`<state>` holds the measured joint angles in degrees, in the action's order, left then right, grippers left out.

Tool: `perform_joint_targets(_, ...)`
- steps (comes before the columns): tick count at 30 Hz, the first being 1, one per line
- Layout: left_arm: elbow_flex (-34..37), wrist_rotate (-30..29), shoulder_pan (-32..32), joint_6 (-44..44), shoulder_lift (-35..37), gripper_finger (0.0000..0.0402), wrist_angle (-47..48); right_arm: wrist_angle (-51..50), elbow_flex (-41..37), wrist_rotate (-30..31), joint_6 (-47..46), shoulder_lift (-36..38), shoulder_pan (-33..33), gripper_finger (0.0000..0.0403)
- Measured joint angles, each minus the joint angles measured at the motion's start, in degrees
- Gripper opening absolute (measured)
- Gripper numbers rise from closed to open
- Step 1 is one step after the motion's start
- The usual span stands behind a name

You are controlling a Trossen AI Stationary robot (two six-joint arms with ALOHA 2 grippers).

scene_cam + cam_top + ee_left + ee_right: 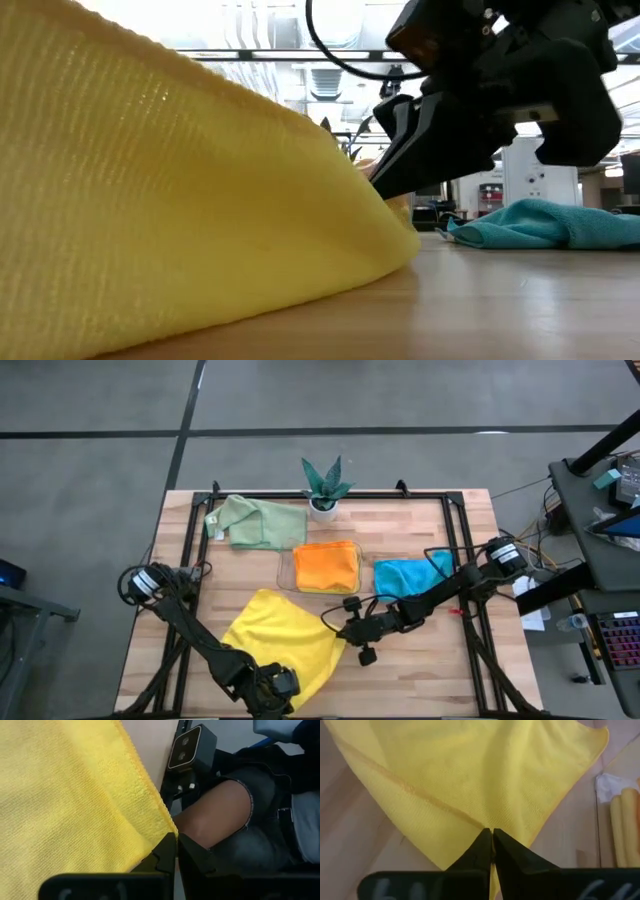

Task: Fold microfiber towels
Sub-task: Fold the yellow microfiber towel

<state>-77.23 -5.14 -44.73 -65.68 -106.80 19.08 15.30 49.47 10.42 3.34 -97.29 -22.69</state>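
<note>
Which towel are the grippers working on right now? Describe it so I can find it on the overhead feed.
On the wooden table, look at the near edge in front of the clear tray. The big yellow towel lies there opened out, the left gripper and right gripper each shut on a corner; the others are smaller heaps farther back.

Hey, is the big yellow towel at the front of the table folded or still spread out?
Spread out, unfolded: the yellow towel lies as one layer, pinched at adjacent corners by both end effectors.
</note>
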Motion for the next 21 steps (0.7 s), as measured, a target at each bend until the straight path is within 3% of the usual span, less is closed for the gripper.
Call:
perform_joint_targets(12, -1.4, 0.3, 0.0, -1.5, 0.2, 0.0, -1.4, -8.6, 0.0, 0.3, 1.6, 9.3, -2.4, 0.0009)
perform_joint_targets(21, -5.7, -1.6, 0.0, 1.5, 0.2, 0.0, -2.0, -17.1, 0.0, 6.1, 2.7, 16.4, -5.1, 0.0009)
